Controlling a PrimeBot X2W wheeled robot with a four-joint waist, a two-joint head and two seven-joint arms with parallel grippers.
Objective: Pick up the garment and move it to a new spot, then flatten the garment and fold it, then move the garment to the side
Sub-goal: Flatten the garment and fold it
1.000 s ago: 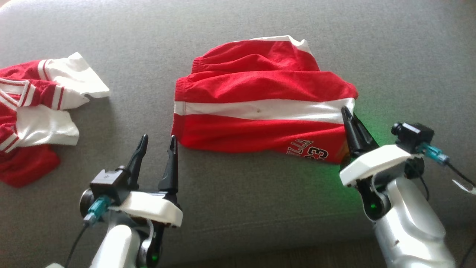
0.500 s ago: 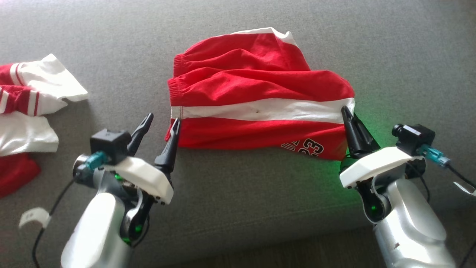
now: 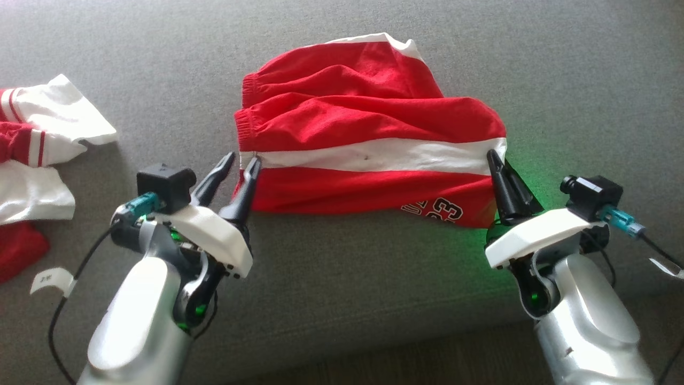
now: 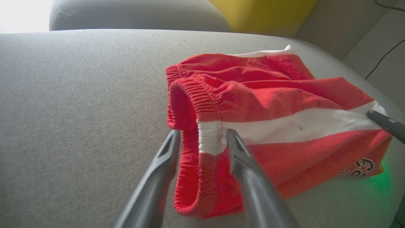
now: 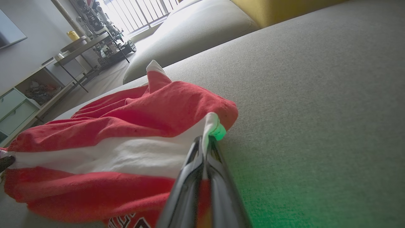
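My right fingers [image 3: 491,156] are clenched on the red shorts [image 3: 368,115], pinching the end of the white stripe [image 3: 374,155] at the leg hem. In the right wrist view the cloth bunches up just past the tips, tinged by a green glow [image 3: 526,176] that also spreads over the grey sofa seat [image 3: 133,53] beside them.

My left fingers [image 3: 243,158] stand apart, not gripping. They straddle the other end of that stripe, where it meets the ribbed waistband [image 4: 202,95] – one finger outside the band, one over the red cloth, the white patch between the two tips. I cannot tell whether either tip presses on the fabric.

The shorts lie rumpled on the seat, stretched between my two sets of fingers and heaped in folds beyond them, with printed numbers on the near corner next to my right fingers. Well off to the outer side of my left fingers lies a crumpled red-and-white jersey [image 3: 37,139].
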